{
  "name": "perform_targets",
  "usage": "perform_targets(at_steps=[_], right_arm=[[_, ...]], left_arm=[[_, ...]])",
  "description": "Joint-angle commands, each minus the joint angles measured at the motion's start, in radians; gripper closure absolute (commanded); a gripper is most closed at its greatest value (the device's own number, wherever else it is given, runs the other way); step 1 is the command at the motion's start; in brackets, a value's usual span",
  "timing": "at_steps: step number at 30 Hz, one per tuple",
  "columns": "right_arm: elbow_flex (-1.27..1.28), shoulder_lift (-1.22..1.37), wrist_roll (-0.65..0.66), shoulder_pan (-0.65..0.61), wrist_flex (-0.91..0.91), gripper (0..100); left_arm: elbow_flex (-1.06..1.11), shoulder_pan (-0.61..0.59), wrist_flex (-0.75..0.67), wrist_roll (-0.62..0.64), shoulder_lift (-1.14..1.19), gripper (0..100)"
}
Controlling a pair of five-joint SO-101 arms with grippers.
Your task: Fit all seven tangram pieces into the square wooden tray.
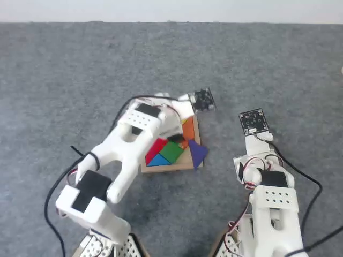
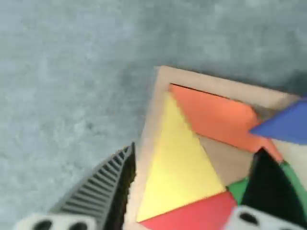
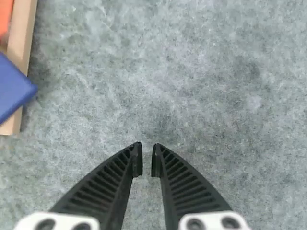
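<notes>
The square wooden tray (image 1: 166,168) lies mid-table under my left arm. In it I see a red piece (image 1: 156,147), a light blue piece (image 1: 158,159), a green piece (image 1: 172,151) and an orange piece (image 1: 188,128). A dark blue triangle (image 1: 197,152) sticks out over the tray's right rim. My left gripper (image 2: 195,151) is open over the yellow triangle (image 2: 180,167), one finger (image 2: 103,187) outside the tray rim (image 2: 153,110), the other above the green piece (image 2: 237,189). A patch of bare tray floor (image 2: 230,163) shows beside the orange piece (image 2: 216,115). My right gripper (image 3: 146,158) is slightly open over bare carpet, right of the tray.
Grey carpet covers the whole table. The right arm (image 1: 268,182) stands right of the tray, with open carpet between them. In the right wrist view the tray's edge (image 3: 19,57) and the overhanging dark blue triangle (image 3: 12,91) sit off to one side of the fingers.
</notes>
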Motion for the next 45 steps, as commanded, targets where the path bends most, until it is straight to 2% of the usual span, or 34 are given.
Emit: perform_targets(at_steps=[1, 6, 12, 16, 19, 26, 34, 45], right_arm=[[-0.060, -0.033, 0.006, 0.004, 0.008, 94.5], [-0.060, -0.033, 0.005, 0.004, 0.007, 94.5], [-0.061, -0.033, 0.003, 0.016, 0.010, 94.5], [-0.098, -0.027, -0.071, 0.105, 0.024, 94.5], [-0.118, -0.031, -0.097, 0.153, 0.045, 94.5], [-0.121, -0.025, -0.100, 0.157, 0.045, 94.5], [-0.121, -0.025, -0.098, 0.156, 0.042, 94.5], [-0.121, -0.024, -0.097, 0.156, 0.039, 94.5]], left_arm=[[-0.061, -0.011, -0.017, 0.014, -0.048, 65], [-0.024, 0.037, 0.069, 0.021, -0.169, 65], [0.045, 0.167, 0.098, 0.176, -0.333, 65], [0.085, 0.229, 0.080, 0.238, -0.330, 65], [0.116, 0.236, 0.023, 0.265, -0.288, 65], [0.099, 0.233, -0.043, 0.269, -0.147, 65], [0.094, 0.232, -0.038, 0.252, -0.089, 65], [0.099, 0.158, 0.018, 0.183, -0.087, 65]])
